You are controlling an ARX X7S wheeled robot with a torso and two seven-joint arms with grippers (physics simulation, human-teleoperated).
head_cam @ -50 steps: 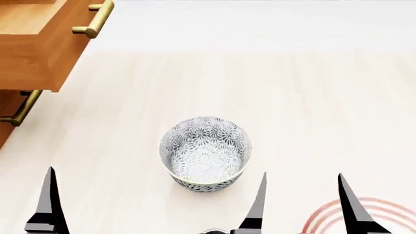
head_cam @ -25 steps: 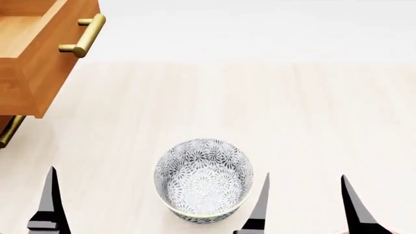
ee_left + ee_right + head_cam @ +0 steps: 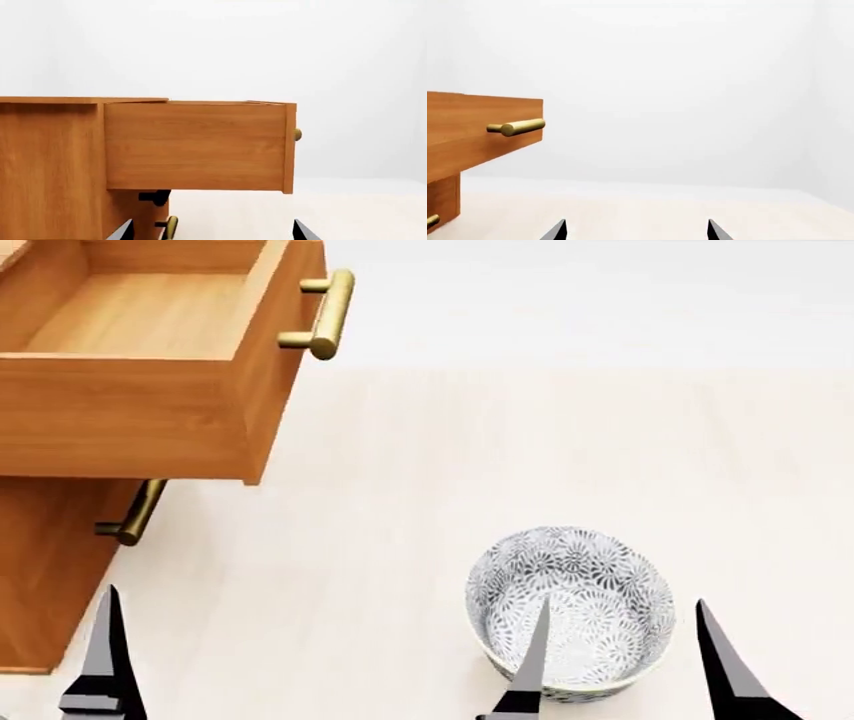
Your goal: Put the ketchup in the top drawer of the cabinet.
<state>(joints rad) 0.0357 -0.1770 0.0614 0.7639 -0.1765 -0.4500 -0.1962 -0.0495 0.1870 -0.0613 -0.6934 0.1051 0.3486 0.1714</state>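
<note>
Over on my left the top drawer (image 3: 140, 410) sticks out of the cabinet (image 3: 47, 570), pulled wide, nothing in the part of the box I can see, brass handle (image 3: 320, 315) on its front. My left gripper (image 3: 210, 231) sits low near the cabinet, tips well apart, gripping nothing. Right of that, the patterned bowl (image 3: 571, 612) stands on the pale floor (image 3: 534, 450), partly behind my right gripper (image 3: 618, 665), also spread wide with nothing between the tips. Ketchup isn't visible in any view, so can't place it against either jaw
</note>
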